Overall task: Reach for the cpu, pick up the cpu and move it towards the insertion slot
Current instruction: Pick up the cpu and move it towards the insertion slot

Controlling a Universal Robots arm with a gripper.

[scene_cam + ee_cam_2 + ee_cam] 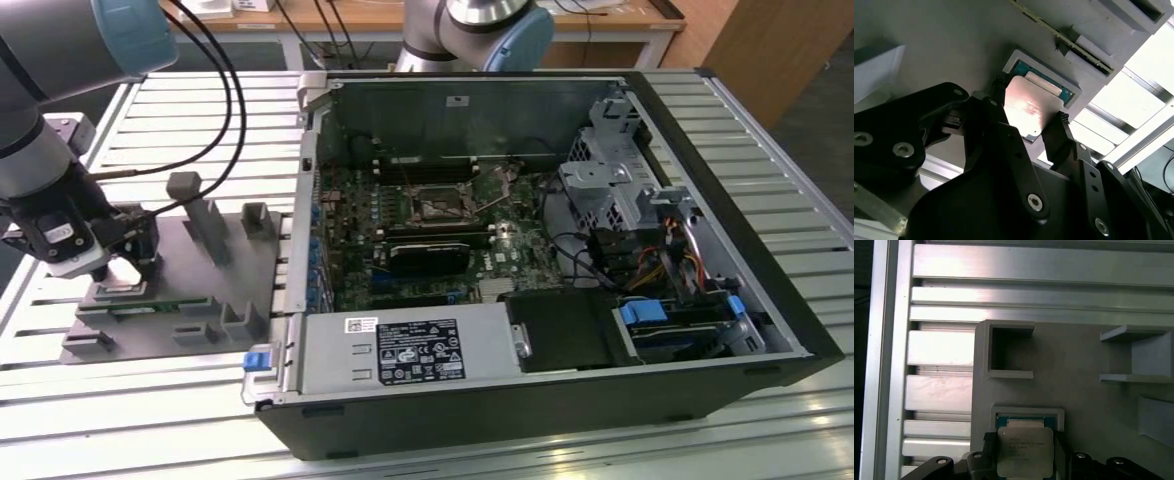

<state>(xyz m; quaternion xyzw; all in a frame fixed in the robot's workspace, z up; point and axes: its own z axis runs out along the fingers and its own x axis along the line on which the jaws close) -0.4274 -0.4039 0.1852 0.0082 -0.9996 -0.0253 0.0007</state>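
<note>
The claw [1030, 105] is narrowed onto the cpu [1026, 112], its black fingers [1055, 131] pressed against two opposite edges of the flat square chip, whose smooth silvery face glares under the light. In the first wrist view the cpu [1025, 452] sits inside the pale rim of a shallow square pocket [1026, 413], with a teal strip of its own board showing. The pocket is moulded into a matt grey tray [1079, 390] with blocky upright walls close by. The tray lies on a worktop [54, 400] of ribbed aluminium slats. Well apart, toward the exterior view's right, a black computer case [787, 300] lies with its open side up and holds the insertion slot [435, 205], a metal-framed square socket with a dark centre
</note>
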